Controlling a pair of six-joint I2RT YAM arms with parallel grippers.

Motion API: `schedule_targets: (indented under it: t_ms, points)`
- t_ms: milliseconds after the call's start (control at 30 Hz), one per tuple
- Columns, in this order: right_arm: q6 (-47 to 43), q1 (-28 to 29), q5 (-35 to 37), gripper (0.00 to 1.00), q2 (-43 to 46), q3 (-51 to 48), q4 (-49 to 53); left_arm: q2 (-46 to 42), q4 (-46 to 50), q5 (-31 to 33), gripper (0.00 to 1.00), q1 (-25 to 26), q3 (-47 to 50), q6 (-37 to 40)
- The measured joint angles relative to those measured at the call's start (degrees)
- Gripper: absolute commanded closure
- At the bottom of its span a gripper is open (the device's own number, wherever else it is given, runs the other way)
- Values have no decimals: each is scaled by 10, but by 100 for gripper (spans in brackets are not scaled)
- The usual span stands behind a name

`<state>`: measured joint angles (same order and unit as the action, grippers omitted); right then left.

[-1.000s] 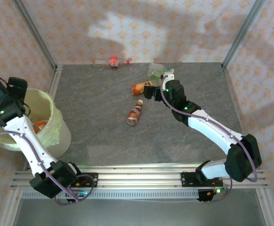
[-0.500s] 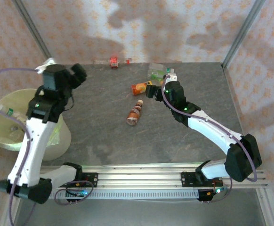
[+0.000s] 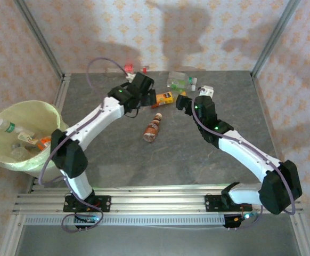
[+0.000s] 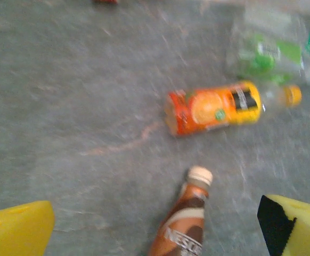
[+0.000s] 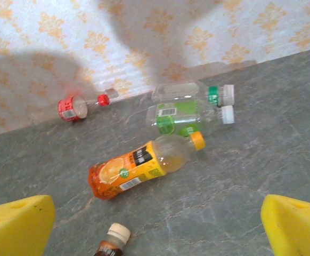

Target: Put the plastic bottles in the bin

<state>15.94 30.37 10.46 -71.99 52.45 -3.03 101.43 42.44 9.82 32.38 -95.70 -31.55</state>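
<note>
- Hovering over the grey stone-patterned bench (image 3: 139, 160), the left claw (image 4: 156, 208) is released. Its yellow fingers (image 4: 16, 229) are spread wide at the lower corners of the left wrist view, with nothing between the pads.
- Below the gap between those fingers, a brown coffee-labelled plastic bottle (image 4: 184, 229) lies on the bench. Its cream cap points away from the claw.
- Just beyond that cap lies an orange-labelled clear plastic bottle (image 4: 213, 109), on its side with its orange cap to the right in that view. From above, the left claw's dark body sits right beside this bottle's base end.
- The right claw (image 5: 155, 224) is also released and empty, its yellow fingers (image 5: 296, 224) far apart. From above it sits near the cap end of the orange-labelled bottle, not touching it.
- Past the orange one, a green-labelled clear plastic bottle (image 5: 179, 120) and a clear plastic bottle with a green band (image 5: 189, 92) lie side by side, both white caps pointing the same way.
- A small clear plastic bottle with a red label (image 5: 72, 108) lies at the foot of the patterned back wall (image 5: 48, 32), well apart from the others.
- The large round pale yellow-green plastic bin (image 3: 38, 104) stands at the bench's left edge, well apart from both claws. It holds several bottles, among them a white-capped one (image 3: 7, 127) and an orange one (image 3: 43, 143).
</note>
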Motion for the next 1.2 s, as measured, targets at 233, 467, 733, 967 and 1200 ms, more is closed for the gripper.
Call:
schedule_targets:
  t_ms: [233, 467, 733, 967, 1200]
  points:
    - [36, -28, 17, 1, 16, -9, 8, 95, 2, -82, 0, 36, -8, 24]
    - [59, -30, 27, 1, 16, -9, 23, 146, 19, -97, 0, 44, -8, 48]
    - [70, -31, 44, 1, 16, -9, 36, 198, 26, -140, 7, 43, -7, 113]
    - [70, -32, 39, 1, 16, -9, 43, 217, 45, -134, 8, 44, -7, 143]
    - [74, -32, 37, 1, 16, -9, 43, 222, 45, -119, 14, 44, -7, 152]
